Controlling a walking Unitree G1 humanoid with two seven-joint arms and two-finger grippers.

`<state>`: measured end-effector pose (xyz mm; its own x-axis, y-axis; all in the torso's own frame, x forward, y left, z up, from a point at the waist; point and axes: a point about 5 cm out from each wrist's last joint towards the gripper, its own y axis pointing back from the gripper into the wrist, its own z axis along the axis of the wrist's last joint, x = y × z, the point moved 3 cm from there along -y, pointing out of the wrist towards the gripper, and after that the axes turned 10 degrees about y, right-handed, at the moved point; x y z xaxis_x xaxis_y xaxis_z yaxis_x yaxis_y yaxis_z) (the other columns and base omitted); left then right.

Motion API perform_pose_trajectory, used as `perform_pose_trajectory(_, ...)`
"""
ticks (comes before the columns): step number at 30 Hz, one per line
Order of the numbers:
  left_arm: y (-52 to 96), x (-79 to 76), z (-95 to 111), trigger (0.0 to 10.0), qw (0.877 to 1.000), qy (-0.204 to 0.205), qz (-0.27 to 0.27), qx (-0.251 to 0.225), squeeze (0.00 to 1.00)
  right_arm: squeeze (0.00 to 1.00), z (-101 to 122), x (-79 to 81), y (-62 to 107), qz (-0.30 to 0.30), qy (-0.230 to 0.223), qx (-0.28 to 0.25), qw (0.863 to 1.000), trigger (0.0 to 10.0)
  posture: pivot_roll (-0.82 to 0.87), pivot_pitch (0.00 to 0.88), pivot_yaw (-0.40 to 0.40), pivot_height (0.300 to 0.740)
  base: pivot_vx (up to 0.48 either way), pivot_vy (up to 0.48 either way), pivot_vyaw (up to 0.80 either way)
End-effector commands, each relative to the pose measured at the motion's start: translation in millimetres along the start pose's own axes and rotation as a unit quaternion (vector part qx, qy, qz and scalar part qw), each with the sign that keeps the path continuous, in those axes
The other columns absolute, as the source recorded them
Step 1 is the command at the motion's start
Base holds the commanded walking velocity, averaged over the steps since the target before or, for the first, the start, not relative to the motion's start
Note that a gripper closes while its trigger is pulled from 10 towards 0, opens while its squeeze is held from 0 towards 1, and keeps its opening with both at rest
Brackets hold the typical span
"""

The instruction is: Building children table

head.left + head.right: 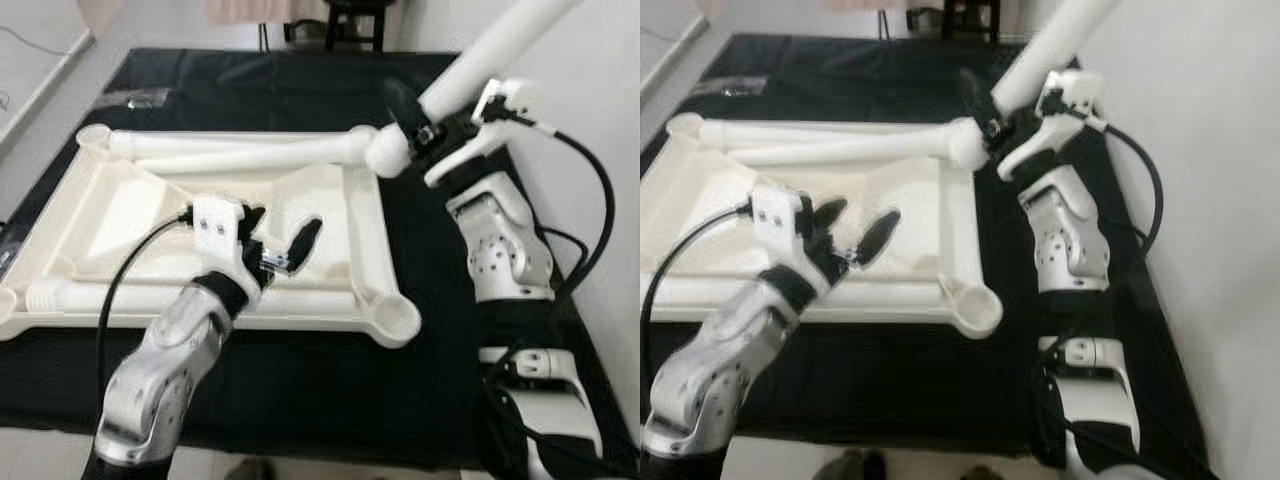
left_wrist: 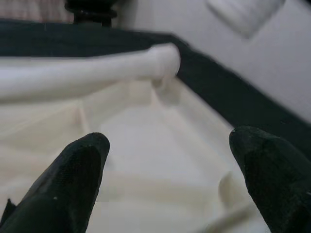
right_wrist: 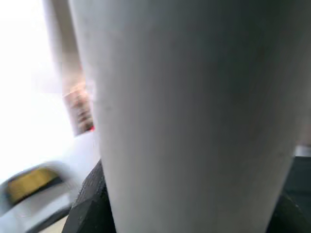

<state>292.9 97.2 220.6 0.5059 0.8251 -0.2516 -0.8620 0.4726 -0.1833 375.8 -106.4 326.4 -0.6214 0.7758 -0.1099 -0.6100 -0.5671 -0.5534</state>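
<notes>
One table leg (image 1: 490, 55) is clamped in the right tool (image 1: 432, 138), left tool (image 1: 283, 240) gaping empty over the upturned tabletop (image 1: 365, 230), legs unfitted.

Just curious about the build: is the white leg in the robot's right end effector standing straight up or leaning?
Leaning. The right end effector holds the white leg slanted up and away over the tabletop's far right corner.

Black mat (image 1: 300, 390) on table; upturned white tabletop (image 1: 365, 240) lying on it.
</notes>
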Motion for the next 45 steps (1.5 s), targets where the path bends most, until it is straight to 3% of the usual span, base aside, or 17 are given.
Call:
perform_pose_trajectory(1, 2.5, -11.2, -4, 10.0, 0.999, -0.010, -0.029, 0.010, 0.00, 0.00, 4, 4.1, 5.9, 0.033, -0.001, -0.008, 0.999, 10.0, 0.08, 0.191, -0.014, 0.740, 0.000, 0.000, 0.00)
perform_pose_trajectory(4, 5.6, -11.4, -9, 10.0, 0.999, -0.008, -0.029, 0.019, 0.00, 0.00, 7, 10.1, 11.2, 0.072, 0.000, -0.011, 0.997, 10.0, 0.07, 0.198, -0.013, 0.740, 0.000, 0.000, 0.00)
perform_pose_trajectory(5, 9.3, -8.7, -15, 10.0, 0.999, -0.006, -0.023, 0.030, 0.00, 0.00, 8, 17.4, 18.6, 0.122, 0.004, -0.006, 0.993, 10.0, 0.08, 0.204, -0.011, 0.740, 0.000, 0.000, 0.00)
perform_pose_trajectory(6, 9.3, -8.7, -15, 10.0, 0.999, -0.006, -0.023, 0.030, 0.00, 0.00, 8, 17.4, 18.6, 0.122, 0.004, -0.006, 0.993, 10.0, 0.08, 0.204, -0.011, 0.740, 0.000, 0.000, 0.00)
perform_pose_trajectory(7, 13.7, -2.9, -21, 10.0, 0.999, -0.006, -0.013, 0.040, 0.00, 0.00, 6, 24.6, 28.5, 0.174, 0.010, 0.010, 0.985, 10.0, 0.08, 0.210, -0.011, 0.740, 0.000, 0.000, 0.00)
perform_pose_trajectory(8, 13.7, -2.9, -21, 10.0, 0.999, -0.006, -0.013, 0.040, 0.00, 0.00, 6, 24.6, 28.5, 0.174, 0.010, 0.010, 0.985, 10.0, 0.08, 0.210, -0.011, 0.740, 0.000, 0.000, 0.00)
perform_pose_trajectory(10, 21.5, 7.5, -31, 10.0, 0.998, -0.019, 0.001, 0.060, 0.00, 0.00, 0, 33.6, 46.2, 0.248, 0.015, 0.042, 0.968, 10.0, 0.07, 0.217, -0.012, 0.740, 0.000, 0.000, 0.00)
perform_pose_trajectory(13, 27.5, 11.8, -37, 10.0, 0.997, -0.024, 0.002, 0.071, 0.00, 0.00, -3, 35.3, 57.9, 0.282, 0.009, 0.059, 0.958, 10.0, 0.07, 0.227, -0.015, 0.740, 0.000, 0.000, 0.00)
perform_pose_trajectory(15, 42.6, 12.6, -53, 10.0, 0.993, -0.038, -0.018, 0.107, 0.00, 0.00, -8, 33.3, 80.7, 0.331, -0.008, 0.095, 0.939, 10.0, 0.07, 0.252, -0.016, 0.740, 0.000, 0.000, 0.00)
perform_pose_trajectory(19, 57.0, 7.3, -65, 10.0, 0.987, -0.049, -0.051, 0.142, 0.00, 0.00, -9, 27.3, 90.6, 0.340, -0.013, 0.116, 0.933, 10.0, 0.07, 0.264, -0.013, 0.740, 0.000, 0.000, 0.00)
perform_pose_trajectory(20, 66.9, 7.8, -71, 10.0, 0.984, -0.043, -0.059, 0.164, 0.00, 0.00, -8, 20.7, 96.4, 0.332, -0.012, 0.129, 0.934, 10.0, 0.07, 0.283, -0.003, 0.740, 0.000, 0.000, 0.00)
perform_pose_trajectory(26, 72.4, 13.6, -74, 10.0, 0.983, -0.033, -0.053, 0.175, 0.00, 0.00, -8, 19.2, 104.4, 0.330, -0.017, 0.138, 0.934, 10.0, 0.07, 0.306, 0.007, 0.740, 0.000, 0.000, 0.00)
perform_pose_trajectory(33, 73.7, 24.8, -71, 10.0, 0.984, -0.034, -0.037, 0.171, 0.00, 0.00, -9, 22.1, 112.9, 0.326, -0.025, 0.144, 0.934, 10.0, 0.06, 0.326, 0.014, 0.740, 0.000, 0.000, 0.00)
perform_pose_trajectory(45, 63.7, 41.3, -59, 10.0, 0.990, -0.040, 0.004, 0.139, 0.00, 0.00, -11, 24.3, 98.2, 0.279, -0.018, 0.113, 0.953, 10.0, 0.06, 0.327, 0.009, 0.740, 0.000, 0.000, 0.00)
